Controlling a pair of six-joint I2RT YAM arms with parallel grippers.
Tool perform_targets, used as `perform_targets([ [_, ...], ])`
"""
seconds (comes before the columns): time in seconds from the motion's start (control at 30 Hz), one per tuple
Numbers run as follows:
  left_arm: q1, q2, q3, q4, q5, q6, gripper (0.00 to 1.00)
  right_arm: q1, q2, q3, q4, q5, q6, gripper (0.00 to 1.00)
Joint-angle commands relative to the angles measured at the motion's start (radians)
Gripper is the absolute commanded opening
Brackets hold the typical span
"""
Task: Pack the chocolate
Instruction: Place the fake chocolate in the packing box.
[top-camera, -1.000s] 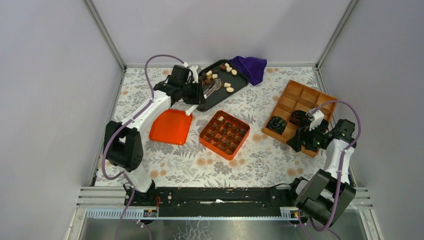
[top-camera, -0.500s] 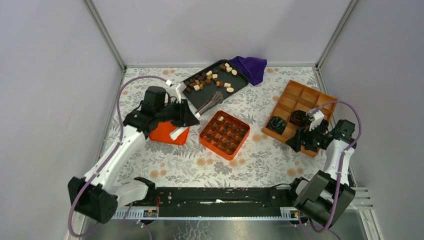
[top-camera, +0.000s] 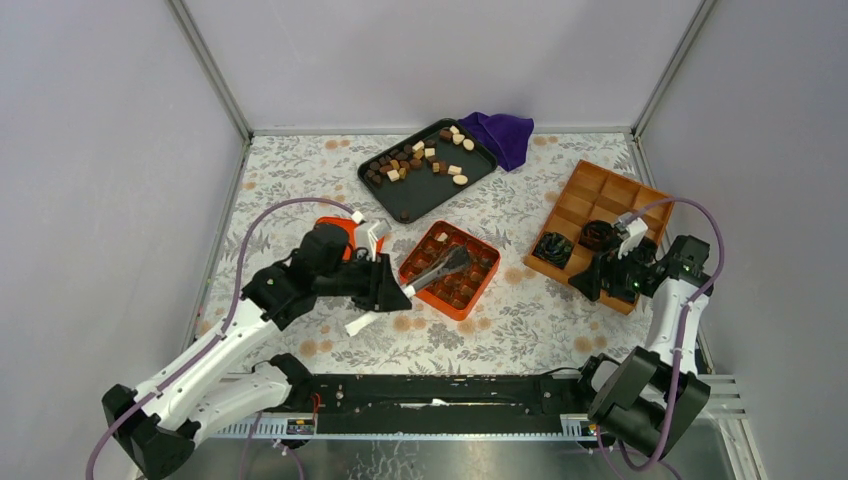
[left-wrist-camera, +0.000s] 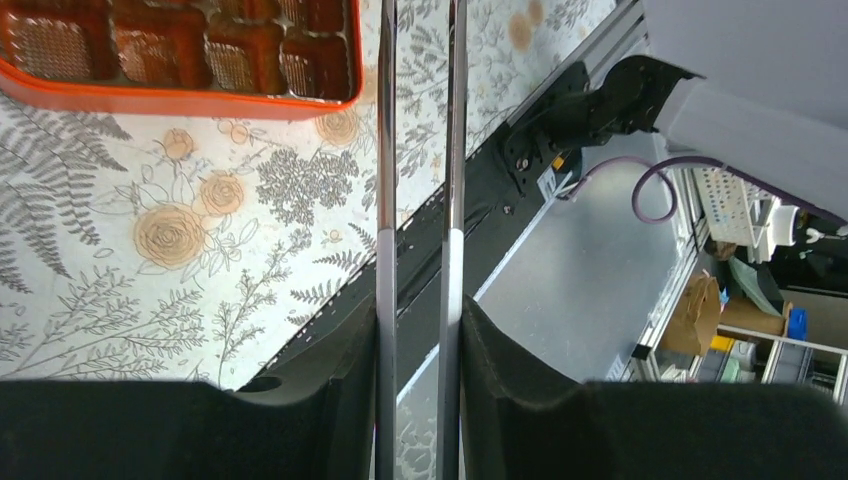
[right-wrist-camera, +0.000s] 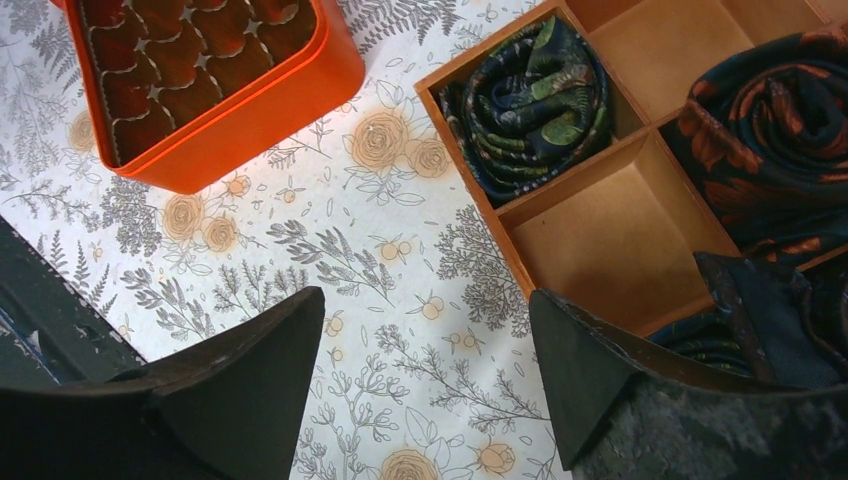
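The chocolate (top-camera: 420, 160) lies as several brown and cream pieces on a black tray (top-camera: 441, 190) at the back. One more cream piece sits in a cell of the orange box (top-camera: 450, 270) (left-wrist-camera: 180, 92) (right-wrist-camera: 240, 110) mid-table. My left gripper (top-camera: 388, 290) (left-wrist-camera: 420, 345) is shut on metal tongs (top-camera: 436, 270) (left-wrist-camera: 385, 200), squeezing both arms. The tong tips hang over the orange box; whether they hold a piece I cannot tell. My right gripper (top-camera: 598, 281) (right-wrist-camera: 425, 300) stands open over the near edge of the wooden box, holding nothing.
A wooden compartment box (top-camera: 600, 190) (right-wrist-camera: 610, 240) at the right holds dark crinkled rolls (top-camera: 552, 248) (right-wrist-camera: 530, 100). An orange lid (top-camera: 335, 223) shows behind my left arm. A purple cloth (top-camera: 498, 135) lies at the back. The black rail (left-wrist-camera: 500, 200) runs along the near edge.
My left arm swung from the black tray toward the near side, carrying the tongs to over the orange box. The right arm has barely moved.
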Motion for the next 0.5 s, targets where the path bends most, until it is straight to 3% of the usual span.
perform_targets([
  [0.0,-0.085,0.02,0.005,0.042,-0.153,-0.059,0.0,0.055,-0.03,0.055,0.013,0.007,0.064,0.82],
  [0.2,-0.174,0.111,-0.006,0.103,-0.329,-0.061,0.0,0.241,-0.037,0.09,0.106,0.084,0.19,0.82],
  [0.47,-0.268,0.191,0.011,0.143,-0.572,-0.092,0.0,0.312,-0.04,0.126,0.103,0.047,0.222,0.82],
])
